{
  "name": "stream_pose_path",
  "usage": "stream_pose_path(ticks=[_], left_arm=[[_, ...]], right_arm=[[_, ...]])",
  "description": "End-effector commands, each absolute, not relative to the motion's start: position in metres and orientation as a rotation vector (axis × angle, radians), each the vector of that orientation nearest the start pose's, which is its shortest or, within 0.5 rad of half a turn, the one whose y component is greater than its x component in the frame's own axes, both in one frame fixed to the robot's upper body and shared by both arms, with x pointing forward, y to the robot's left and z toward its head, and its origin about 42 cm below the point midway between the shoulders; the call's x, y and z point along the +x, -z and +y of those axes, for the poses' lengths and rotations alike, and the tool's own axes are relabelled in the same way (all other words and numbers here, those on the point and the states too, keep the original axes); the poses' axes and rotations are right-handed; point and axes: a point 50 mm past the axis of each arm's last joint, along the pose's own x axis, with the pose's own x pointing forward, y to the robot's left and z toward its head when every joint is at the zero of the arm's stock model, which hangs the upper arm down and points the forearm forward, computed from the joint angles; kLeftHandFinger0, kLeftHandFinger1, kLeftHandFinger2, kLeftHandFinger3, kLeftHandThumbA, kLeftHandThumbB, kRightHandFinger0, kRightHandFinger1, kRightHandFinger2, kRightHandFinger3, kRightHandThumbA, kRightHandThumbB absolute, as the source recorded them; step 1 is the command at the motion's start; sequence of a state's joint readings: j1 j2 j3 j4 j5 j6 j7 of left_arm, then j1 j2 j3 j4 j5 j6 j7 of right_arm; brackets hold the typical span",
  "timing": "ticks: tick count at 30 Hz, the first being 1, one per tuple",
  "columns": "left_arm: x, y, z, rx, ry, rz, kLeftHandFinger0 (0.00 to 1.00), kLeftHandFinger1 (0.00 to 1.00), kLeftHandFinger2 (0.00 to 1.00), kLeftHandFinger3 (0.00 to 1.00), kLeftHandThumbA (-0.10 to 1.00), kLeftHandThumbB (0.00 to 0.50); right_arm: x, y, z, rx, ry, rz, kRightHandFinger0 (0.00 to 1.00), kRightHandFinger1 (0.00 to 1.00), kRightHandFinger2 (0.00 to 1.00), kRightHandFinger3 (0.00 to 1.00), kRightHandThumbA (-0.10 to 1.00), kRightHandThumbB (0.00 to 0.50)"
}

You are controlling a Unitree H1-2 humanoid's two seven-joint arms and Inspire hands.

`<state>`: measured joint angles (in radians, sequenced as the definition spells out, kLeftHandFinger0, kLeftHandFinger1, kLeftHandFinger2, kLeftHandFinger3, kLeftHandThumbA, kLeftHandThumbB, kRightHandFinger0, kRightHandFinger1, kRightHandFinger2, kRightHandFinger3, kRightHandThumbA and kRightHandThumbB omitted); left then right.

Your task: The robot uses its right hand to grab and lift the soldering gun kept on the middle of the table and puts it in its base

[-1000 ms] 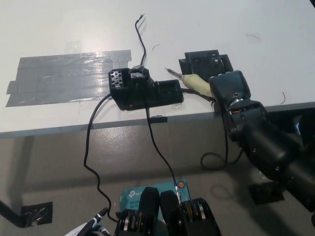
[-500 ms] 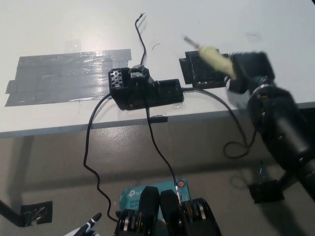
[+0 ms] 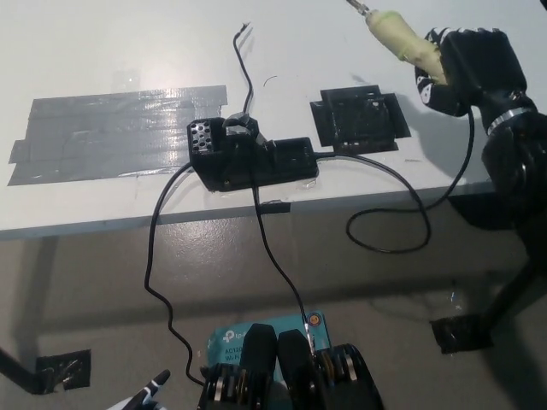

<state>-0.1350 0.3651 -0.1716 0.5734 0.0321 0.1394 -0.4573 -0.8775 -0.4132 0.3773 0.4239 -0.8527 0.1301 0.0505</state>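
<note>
The black right robot hand (image 3: 468, 68) gripped the soldering gun (image 3: 402, 40) by its pale handle, raised at far right. Its metal tip pointed far-left over the white bench (image 3: 111, 51). The boxy black base (image 3: 252, 156) sat mid-bench.

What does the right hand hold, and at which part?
The right hand holds the soldering gun by its handle's rear end; the tip points up-left.

You've got a plain white tabletop (image 3: 102, 51) with a wide patch of shiny grey duct tape (image 3: 120, 132) on its left side. The blocky base unit (image 3: 248, 158) is matte black, and its far-left corner shows a little grid of pale dots. To its right sits a flat black square pad (image 3: 357, 120). The black right hand (image 3: 466, 68) is wrapped around a pale cream-yellow soldering gun handle (image 3: 406, 38) with a silvery tip. The thin cable (image 3: 402, 205) is black, and the floor (image 3: 85, 290) is dull grey-beige.
</note>
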Motion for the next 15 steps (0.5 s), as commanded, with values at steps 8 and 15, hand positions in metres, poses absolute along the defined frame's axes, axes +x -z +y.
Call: stream_pose_path(ticks=[8, 15], left_arm=[[0.293, 0.003, 0.336, 0.354, 0.477, 0.665, 0.0, 0.0, 0.1, 0.36, 1.0, 0.5], [0.292, 0.003, 0.338, 0.359, 0.476, 0.67, 0.0, 0.0, 0.11, 0.37, 1.0, 0.5]], right_arm=[[0.502, -0.349, -0.229, -1.648, -0.251, -0.973, 0.0, 0.0, 0.2, 0.17, -0.1, 0.188], [0.502, -0.358, -0.236, -1.697, -0.275, -1.121, 0.0, 0.0, 0.23, 0.2, -0.1, 0.161]])
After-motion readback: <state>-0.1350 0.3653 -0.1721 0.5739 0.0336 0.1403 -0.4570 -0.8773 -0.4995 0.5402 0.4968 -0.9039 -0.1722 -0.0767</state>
